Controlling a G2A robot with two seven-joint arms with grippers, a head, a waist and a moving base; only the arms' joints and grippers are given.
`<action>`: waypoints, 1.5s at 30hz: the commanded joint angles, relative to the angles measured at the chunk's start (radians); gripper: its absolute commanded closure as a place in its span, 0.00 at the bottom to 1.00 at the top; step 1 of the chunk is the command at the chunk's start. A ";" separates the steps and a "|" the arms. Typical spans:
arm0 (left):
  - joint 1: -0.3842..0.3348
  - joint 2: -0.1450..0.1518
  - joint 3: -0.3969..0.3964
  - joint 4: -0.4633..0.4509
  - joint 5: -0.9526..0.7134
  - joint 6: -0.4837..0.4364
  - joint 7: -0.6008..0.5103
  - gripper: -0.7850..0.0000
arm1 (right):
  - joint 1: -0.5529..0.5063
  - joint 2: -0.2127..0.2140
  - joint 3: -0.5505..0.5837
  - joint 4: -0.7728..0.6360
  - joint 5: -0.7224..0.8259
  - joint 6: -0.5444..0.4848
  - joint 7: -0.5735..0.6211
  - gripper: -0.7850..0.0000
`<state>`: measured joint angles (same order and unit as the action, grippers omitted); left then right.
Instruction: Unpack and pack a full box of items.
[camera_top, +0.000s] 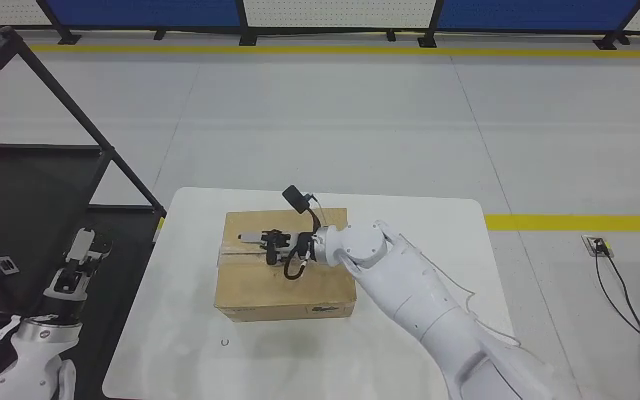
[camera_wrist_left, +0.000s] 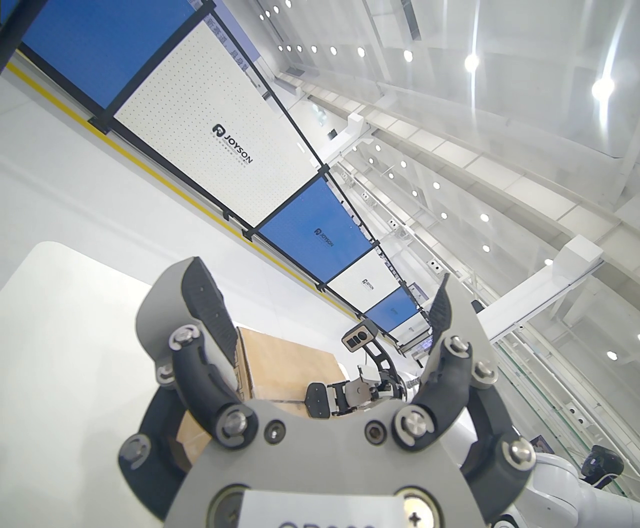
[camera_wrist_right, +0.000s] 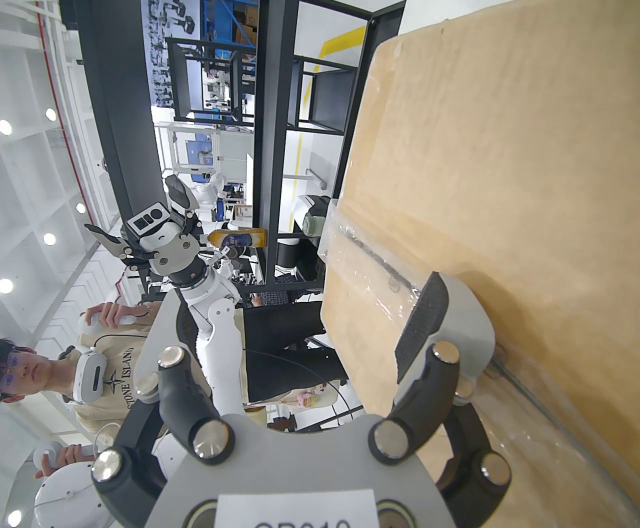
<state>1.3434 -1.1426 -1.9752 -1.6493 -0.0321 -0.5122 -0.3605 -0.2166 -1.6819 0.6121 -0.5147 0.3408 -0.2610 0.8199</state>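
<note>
White table (camera_top: 180, 300); small ring (camera_top: 226, 344) on it; yellow floor line (camera_top: 560, 221).

Matt brown cardboard box (camera_top: 270, 285), glossy clear tape (camera_wrist_right: 365, 277) wrinkling along its seam, on a smooth white table (camera_top: 190, 340).

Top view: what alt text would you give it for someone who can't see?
A closed cardboard box sits on a white table, with the right hand open over its top. The left hand, also open, is beside the table's left edge.
</note>
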 joint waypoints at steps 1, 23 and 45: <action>0.001 0.001 0.000 0.001 -0.001 -0.001 -0.002 0.00 | 0.006 -0.011 -0.003 0.011 -0.005 -0.004 -0.002 0.00; 0.022 0.014 -0.032 0.031 -0.049 -0.021 -0.004 0.00 | 0.051 -0.142 -0.020 0.121 -0.006 0.014 -0.062 0.00; 0.034 0.023 -0.033 0.060 -0.077 -0.031 -0.011 0.00 | 0.084 -0.268 -0.018 0.250 -0.011 0.022 -0.108 0.00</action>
<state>1.3781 -1.1205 -2.0079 -1.5923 -0.1081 -0.5432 -0.3700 -0.1352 -1.9462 0.5938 -0.2718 0.3325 -0.2458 0.7046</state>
